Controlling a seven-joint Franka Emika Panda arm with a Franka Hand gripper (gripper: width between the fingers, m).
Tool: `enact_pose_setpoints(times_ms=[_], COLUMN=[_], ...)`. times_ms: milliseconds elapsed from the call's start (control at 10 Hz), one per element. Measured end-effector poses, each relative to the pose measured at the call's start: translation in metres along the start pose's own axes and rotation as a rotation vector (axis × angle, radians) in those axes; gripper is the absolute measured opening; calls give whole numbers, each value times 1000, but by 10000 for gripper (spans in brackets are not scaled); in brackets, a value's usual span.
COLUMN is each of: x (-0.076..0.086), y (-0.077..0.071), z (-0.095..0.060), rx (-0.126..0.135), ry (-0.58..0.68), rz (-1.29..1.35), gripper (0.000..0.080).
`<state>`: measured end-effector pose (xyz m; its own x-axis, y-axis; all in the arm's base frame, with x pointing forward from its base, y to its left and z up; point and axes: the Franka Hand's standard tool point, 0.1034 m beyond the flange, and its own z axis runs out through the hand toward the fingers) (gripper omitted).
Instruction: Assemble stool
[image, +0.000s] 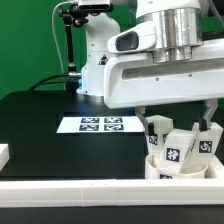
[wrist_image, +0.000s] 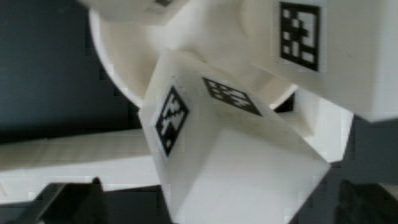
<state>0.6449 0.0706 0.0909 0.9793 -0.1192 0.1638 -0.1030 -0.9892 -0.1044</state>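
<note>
The two-finger gripper (image: 180, 122) hangs from the white arm over the table's near edge, towards the exterior view's right. Its jaws stand spread wide, one finger (image: 148, 124) on either side of a cluster of white parts, and nothing is clamped between them. Whether the pads actually touch the parts cannot be told.

Directly under the gripper sits the round, rimmed white plastic disc seat (image: 168, 170), lying like a shallow dish just inside the long white border rail (image: 80, 188) that runs along the near edge. Inside the seat stand small blocky white plastic legs (image: 178, 147), each carrying black-and-white square tags; at least two are visible, tilted and leaning close together. In the wrist view one tagged leg (wrist_image: 214, 130) fills most of the picture, slanted, with another white tagged part (wrist_image: 294, 35) behind it.

Farther back, near the middle of the black table (image: 40, 125), lies the marker board (image: 100, 124), well apart from the seat.
</note>
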Motion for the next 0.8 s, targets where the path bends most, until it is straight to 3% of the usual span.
enact_pose_setpoints(times_ms=[400,800], x=[1,-1], y=[4,3], z=[-2,3], rx=[-16,-42], ry=[-37,-49], rz=[-394,-605], gripper=[649,649])
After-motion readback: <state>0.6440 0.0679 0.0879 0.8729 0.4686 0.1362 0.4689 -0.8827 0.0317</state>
